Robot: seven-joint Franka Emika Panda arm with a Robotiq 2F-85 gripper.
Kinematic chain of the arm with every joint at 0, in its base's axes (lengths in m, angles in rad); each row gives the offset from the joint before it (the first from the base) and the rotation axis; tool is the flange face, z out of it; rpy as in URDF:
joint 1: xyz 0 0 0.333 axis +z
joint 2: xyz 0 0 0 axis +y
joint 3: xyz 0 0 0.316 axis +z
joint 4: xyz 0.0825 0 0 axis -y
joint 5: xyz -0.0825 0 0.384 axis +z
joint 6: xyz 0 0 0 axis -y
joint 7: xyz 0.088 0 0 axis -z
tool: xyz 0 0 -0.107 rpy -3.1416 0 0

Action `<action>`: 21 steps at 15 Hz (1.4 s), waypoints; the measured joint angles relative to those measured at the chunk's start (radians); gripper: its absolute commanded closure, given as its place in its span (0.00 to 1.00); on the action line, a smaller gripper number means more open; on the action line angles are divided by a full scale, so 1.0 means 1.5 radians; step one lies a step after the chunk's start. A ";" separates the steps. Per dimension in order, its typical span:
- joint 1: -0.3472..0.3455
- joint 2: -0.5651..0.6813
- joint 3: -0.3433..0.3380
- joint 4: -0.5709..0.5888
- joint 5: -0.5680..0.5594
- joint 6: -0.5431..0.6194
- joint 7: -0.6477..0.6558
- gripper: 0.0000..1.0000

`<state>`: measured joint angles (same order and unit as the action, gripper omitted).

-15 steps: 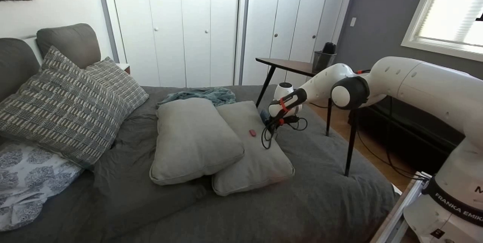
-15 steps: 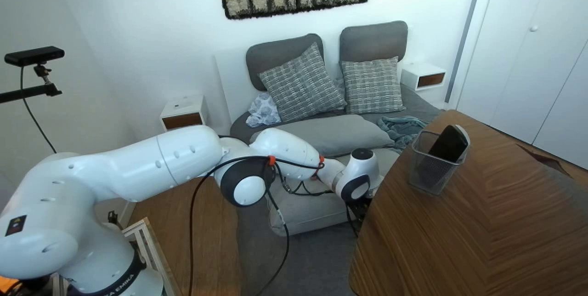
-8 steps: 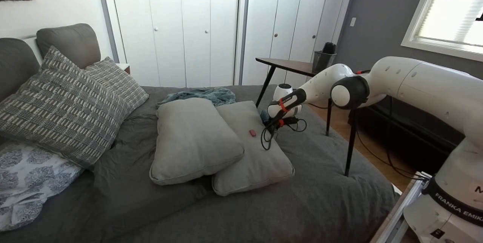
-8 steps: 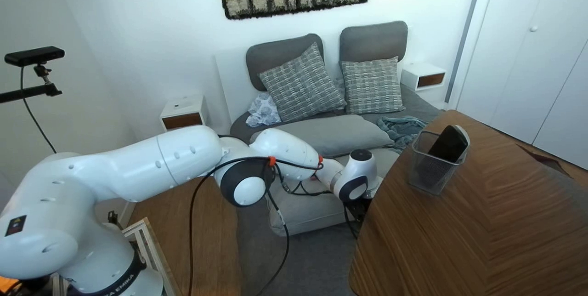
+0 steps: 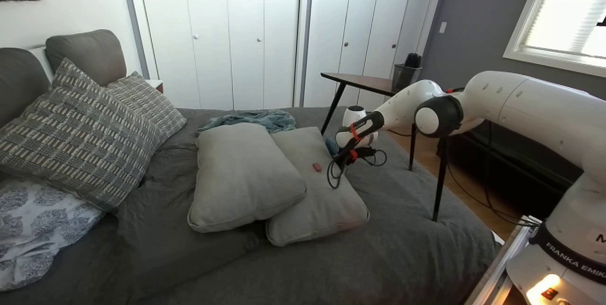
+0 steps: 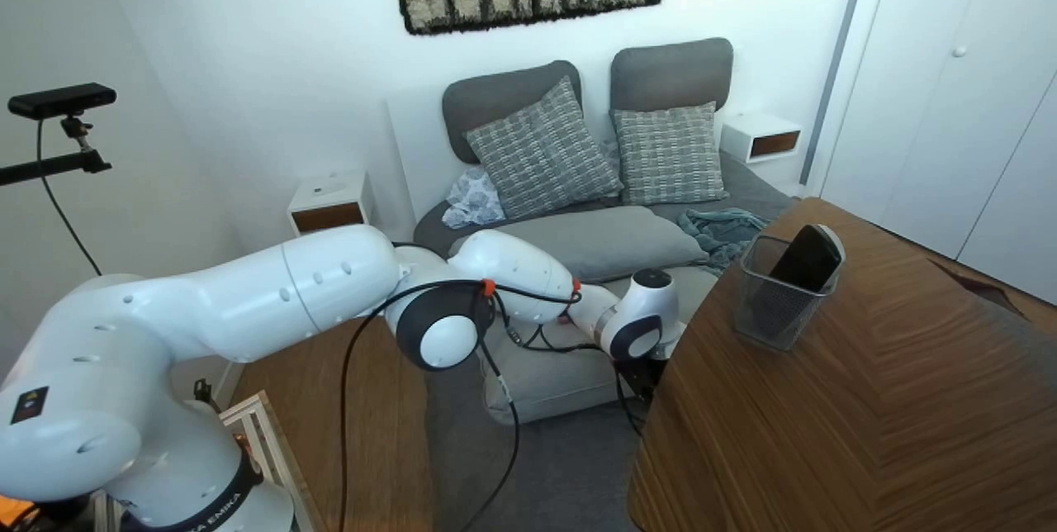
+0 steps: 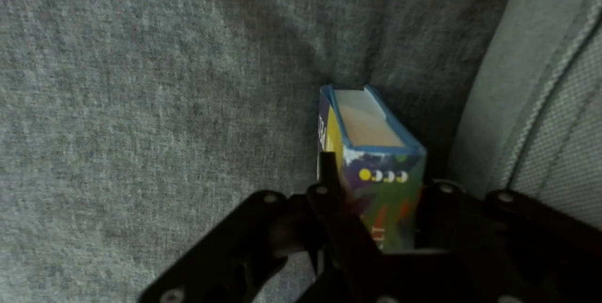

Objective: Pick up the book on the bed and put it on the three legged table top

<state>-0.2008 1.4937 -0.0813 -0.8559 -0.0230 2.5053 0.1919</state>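
Observation:
In the wrist view a thick book [image 7: 383,185] with blue cover edges and a colourful spine stands on the dark grey bed cover [image 7: 141,105], spine towards the camera. My gripper [image 7: 376,190] has a finger against each side of it, shut on the book. In an exterior view the gripper [image 5: 342,163] is low at the far edge of a grey pillow, and the book [image 5: 331,147] shows as a small blue patch. The brown top of the three legged table [image 5: 355,79] stands behind the arm; its wooden top also shows in an exterior view [image 6: 892,400], where it partly hides the gripper.
Two light grey pillows [image 5: 246,177] lie on the bed [image 5: 402,257]; the nearer one [image 5: 322,208] bears a small red object [image 5: 316,167]. A wire basket with a dark item [image 6: 780,301] stands on the table top. Thin table legs [image 5: 440,182] and loose cables are near the arm.
The gripper and wrist have shifted very slightly, and the cable loop by the gripper has moved a little. The book's blue patch stays in nearly the same place.

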 measured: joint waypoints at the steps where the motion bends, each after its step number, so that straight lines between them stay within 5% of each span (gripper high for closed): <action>1: 0.004 -0.001 -0.005 0.006 0.000 -0.008 0.000 0.90; 14: 0.102 -0.101 -0.110 0.059 -0.064 -0.082 0.019 0.90; 21: 0.168 -0.146 -0.176 0.048 -0.129 0.004 0.021 0.90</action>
<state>0.0512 1.2753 -0.3447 -0.7844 -0.2164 2.5118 0.2236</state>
